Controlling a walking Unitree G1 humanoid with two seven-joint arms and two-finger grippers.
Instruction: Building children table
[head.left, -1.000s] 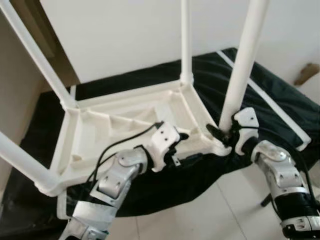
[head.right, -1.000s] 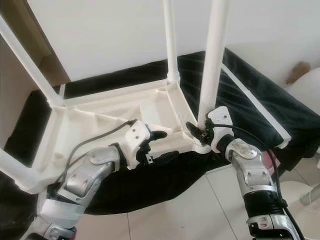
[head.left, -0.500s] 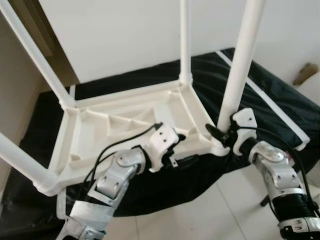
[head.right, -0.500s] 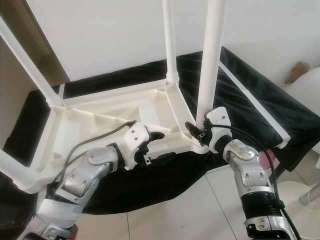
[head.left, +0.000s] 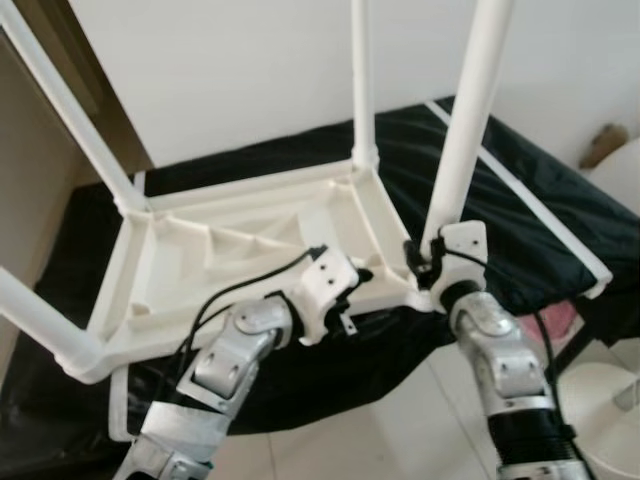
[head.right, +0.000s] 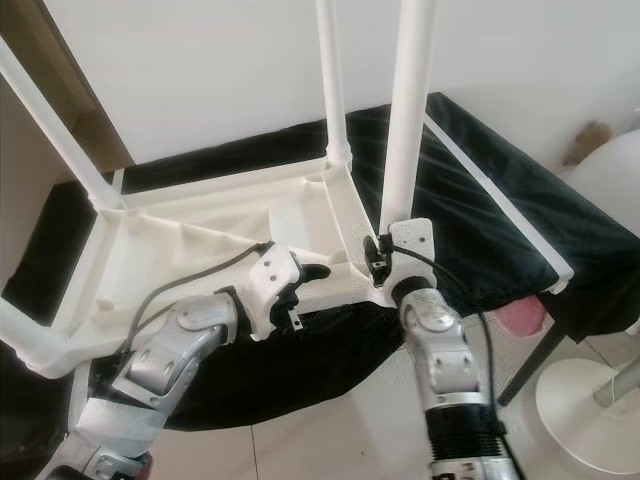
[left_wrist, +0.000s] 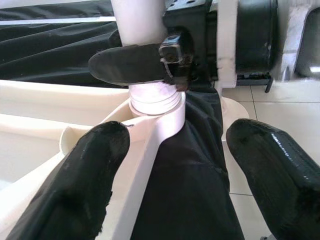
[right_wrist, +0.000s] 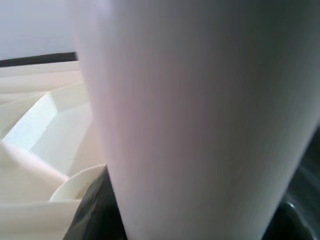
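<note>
White wall (head.left: 230, 70) rises behind a low surface draped in black cloth (head.left: 520, 210), with pale floor tiles (head.left: 400, 430) in front. On the cloth lies the white plastic children's table (head.left: 240, 250), upside down, its ribbed underside facing up and its long axis running across the view from left to right. Its four white tubular legs stick up from the corners: the near-left leg (head.left: 35, 320) and far-left leg (head.left: 70, 120) lean out towards the left, the far-right leg (head.left: 362, 80) stands nearly upright, and the near-right leg (head.left: 462, 120) rises with a slight tilt to the right.

At the table's near rim, the left gripper (head.left: 358, 297) straddles the edge, its two black fingers (left_wrist: 85, 185) spread apart, one inside the rim and one outside over the cloth. Further right, the right gripper (head.left: 415, 262) is clamped on the base of the near-right leg, just above the corner socket (left_wrist: 155, 107); one black finger (left_wrist: 130, 64) wraps across the tube's front.

Beyond the cloth's right edge stands a white round base (head.right: 590, 400) on the floor.
</note>
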